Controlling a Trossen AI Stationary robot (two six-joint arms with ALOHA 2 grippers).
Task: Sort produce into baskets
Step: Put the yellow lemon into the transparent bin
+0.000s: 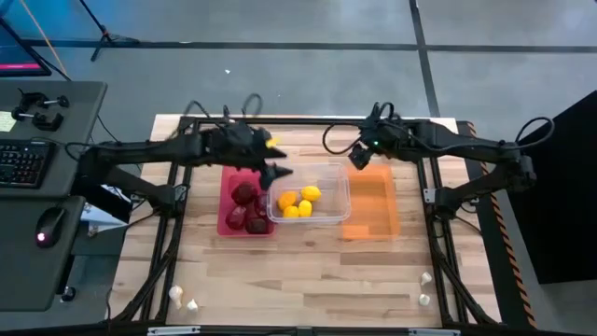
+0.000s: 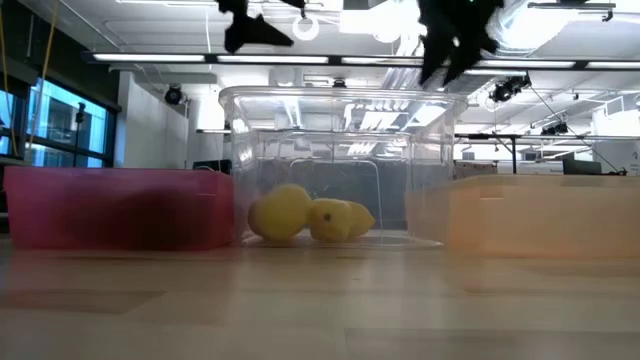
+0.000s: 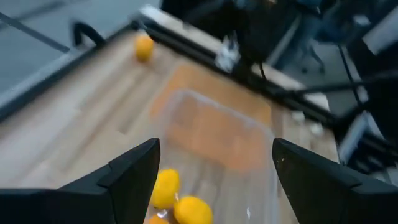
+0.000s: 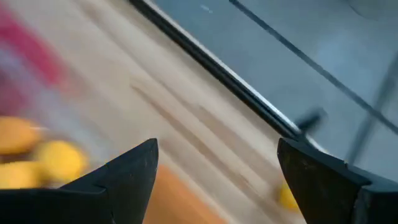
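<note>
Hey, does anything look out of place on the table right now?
Yes. One lemon lies loose on the far side of the table, outside the clear tray where the other lemons are. Four garlic bulbs sit unsorted near the front corners, two left and two right.

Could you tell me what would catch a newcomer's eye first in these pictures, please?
Three trays side by side mid-table: the red tray with dark red lumps, the clear tray with lemons, and the orange tray with nothing in it. The left gripper hangs open over the clear tray; garlic bulbs wait at the near corners.
</note>
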